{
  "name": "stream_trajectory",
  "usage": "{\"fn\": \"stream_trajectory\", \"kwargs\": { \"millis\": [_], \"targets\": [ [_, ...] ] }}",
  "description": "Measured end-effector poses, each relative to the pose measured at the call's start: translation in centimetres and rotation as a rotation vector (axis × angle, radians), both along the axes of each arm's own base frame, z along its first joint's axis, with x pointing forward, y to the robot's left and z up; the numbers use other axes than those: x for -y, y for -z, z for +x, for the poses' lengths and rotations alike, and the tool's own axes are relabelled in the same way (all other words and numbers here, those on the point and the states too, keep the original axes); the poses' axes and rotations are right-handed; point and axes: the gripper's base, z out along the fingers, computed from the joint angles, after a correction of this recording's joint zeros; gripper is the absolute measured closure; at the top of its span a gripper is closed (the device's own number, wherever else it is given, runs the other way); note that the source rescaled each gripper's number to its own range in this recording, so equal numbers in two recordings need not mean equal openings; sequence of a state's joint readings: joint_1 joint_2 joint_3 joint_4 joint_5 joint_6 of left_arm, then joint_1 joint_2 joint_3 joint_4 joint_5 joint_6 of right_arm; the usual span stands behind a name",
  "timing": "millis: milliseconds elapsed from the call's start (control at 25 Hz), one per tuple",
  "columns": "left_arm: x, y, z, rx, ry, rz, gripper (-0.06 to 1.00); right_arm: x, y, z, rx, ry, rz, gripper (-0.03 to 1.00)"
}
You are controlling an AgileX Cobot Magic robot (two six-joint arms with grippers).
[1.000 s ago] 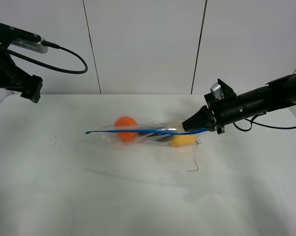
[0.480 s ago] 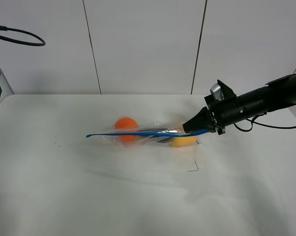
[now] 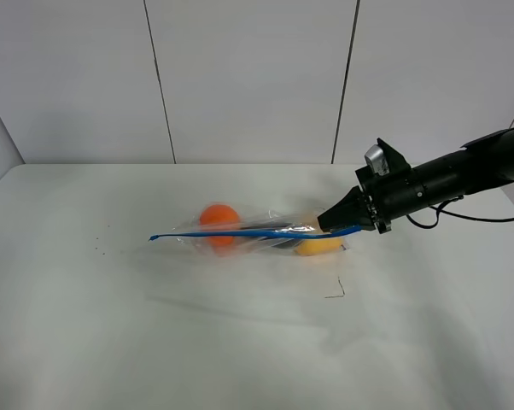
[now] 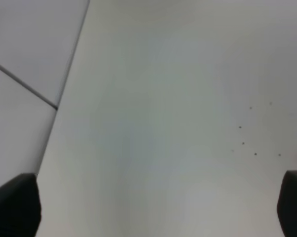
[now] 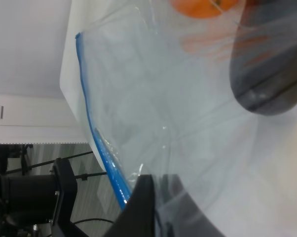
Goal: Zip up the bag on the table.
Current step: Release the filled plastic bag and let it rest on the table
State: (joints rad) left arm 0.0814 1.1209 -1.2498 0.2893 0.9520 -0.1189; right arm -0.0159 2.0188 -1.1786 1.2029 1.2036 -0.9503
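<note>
Exterior high view: right gripper (image 3: 337,224) is clamped shut on the bag (image 3: 257,239), at the near end of its zipper strip (image 3: 231,231). The strip runs straight out from the fingertips. Probably an anchor grip, keeping the strip taut for sealing. Fruit (image 3: 218,219) just past the tips weighs the bag down on the tabletop (image 3: 112,325). Left gripper (image 4: 153,212) is wide open, holding nothing, no bag near it.

The white table (image 3: 240,350) fills the lower half of the frame. A clear bag (image 3: 257,236) lies near its centre. A few dark specks (image 3: 99,248) sit at middle left.
</note>
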Motion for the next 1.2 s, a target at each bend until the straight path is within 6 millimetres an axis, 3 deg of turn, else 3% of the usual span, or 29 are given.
{"fn": "stream_trajectory", "kwargs": {
  "millis": [160, 480, 720, 920, 1200],
  "targets": [
    [0.8, 0.5, -3.5, 0.023, 0.052, -0.032, -0.06, 0.0, 0.0, 0.0, 0.001, -0.001, 0.0, 0.97],
    [2.1, 6.9, -12.2, 0.148, 0.136, -0.03, -0.06, 0.0, 0.0, 0.0, 0.002, -0.001, 0.0, 0.97],
    [2.9, 10.1, -18.7, 0.341, 0.149, -0.039, -0.06, 0.0, 0.0, 0.0, 0.005, -0.003, 0.0, 0.97],
    [3.2, 11.0, -21.8, 0.422, 0.147, -0.029, -0.06, 0.0, 0.0, 0.0, 0.007, -0.004, 0.0, 0.97],
    [3.7, 11.6, -22.3, 0.385, 0.17, -0.095, -0.06, 0.0, 0.0, 0.0, 0.008, -0.005, 0.0, 0.97]
  ]
}}
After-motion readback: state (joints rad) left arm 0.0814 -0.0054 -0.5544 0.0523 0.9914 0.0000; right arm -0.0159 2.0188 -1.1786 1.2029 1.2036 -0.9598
